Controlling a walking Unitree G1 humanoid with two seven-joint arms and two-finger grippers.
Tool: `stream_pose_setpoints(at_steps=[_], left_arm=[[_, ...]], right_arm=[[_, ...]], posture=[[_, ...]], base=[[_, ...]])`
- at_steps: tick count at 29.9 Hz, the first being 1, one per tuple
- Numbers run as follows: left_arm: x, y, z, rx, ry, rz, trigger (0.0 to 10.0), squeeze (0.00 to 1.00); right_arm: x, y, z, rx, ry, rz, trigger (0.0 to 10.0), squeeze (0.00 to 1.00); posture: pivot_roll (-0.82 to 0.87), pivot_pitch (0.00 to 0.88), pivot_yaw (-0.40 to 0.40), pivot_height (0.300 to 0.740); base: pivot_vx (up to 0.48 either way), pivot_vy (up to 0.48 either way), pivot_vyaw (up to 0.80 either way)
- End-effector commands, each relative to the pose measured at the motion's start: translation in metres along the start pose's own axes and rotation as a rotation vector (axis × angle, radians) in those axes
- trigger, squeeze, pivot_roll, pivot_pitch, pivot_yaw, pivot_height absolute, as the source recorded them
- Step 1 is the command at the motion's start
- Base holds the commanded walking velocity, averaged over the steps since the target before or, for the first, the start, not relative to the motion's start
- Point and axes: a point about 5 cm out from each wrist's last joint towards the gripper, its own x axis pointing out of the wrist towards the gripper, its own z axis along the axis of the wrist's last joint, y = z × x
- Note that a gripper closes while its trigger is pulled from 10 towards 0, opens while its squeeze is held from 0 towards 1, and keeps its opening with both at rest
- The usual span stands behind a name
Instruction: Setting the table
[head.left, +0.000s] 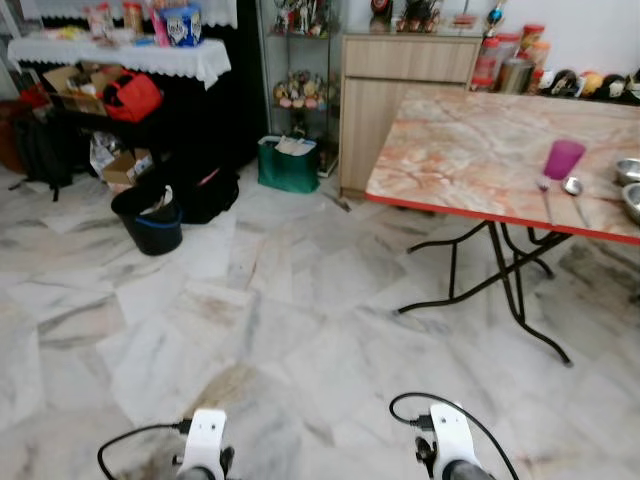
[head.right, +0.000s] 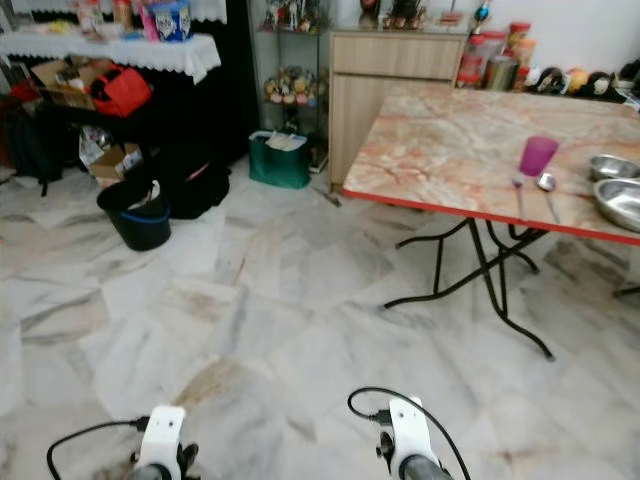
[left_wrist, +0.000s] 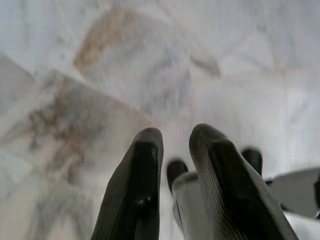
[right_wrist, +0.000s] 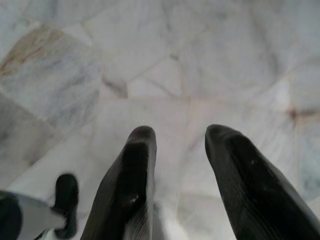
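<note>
Both arms hang low over the marble floor (head.left: 250, 330). The left gripper (left_wrist: 175, 137) has its fingers released with a narrow gap, empty; the right gripper (right_wrist: 180, 137) is released wider, also empty. Farther off stands a folding table (head.left: 470, 150) with a red edge. Near its front edge lie a fork (head.left: 545, 192) and a spoon (head.left: 574, 188), just behind them a purple cup (head.left: 563, 158). Toward the right edge sit what appear to be two metal bowls (head.right: 622, 200).

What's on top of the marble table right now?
On the marble table: a purple cup, a fork and a spoon beside it, and metal bowls at the right edge, cut off by the frame.
</note>
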Motion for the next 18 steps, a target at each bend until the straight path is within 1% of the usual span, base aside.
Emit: stream_pose_setpoints(at_steps=[1, 18], left_arm=[[0.0016, -0.0044, 0.0049, 0.021, -0.011, -0.016, 10.0, 0.00], [0.0022, -0.0055, 0.0063, 0.018, -0.012, -0.018, 10.0, 0.00]], right_arm=[[-0.0002, -0.0072, 0.0018, 0.016, -0.001, -0.019, 10.0, 0.00], [0.0003, -0.0068, 0.0043, 0.001, -0.004, -0.013, 10.0, 0.00]], posture=[[0.02, 0.000, -0.007, 0.728], [0.01, 0.000, -0.010, 0.728]], base=[[0.000, -0.266, -0.73], [0.000, -0.271, -0.68]])
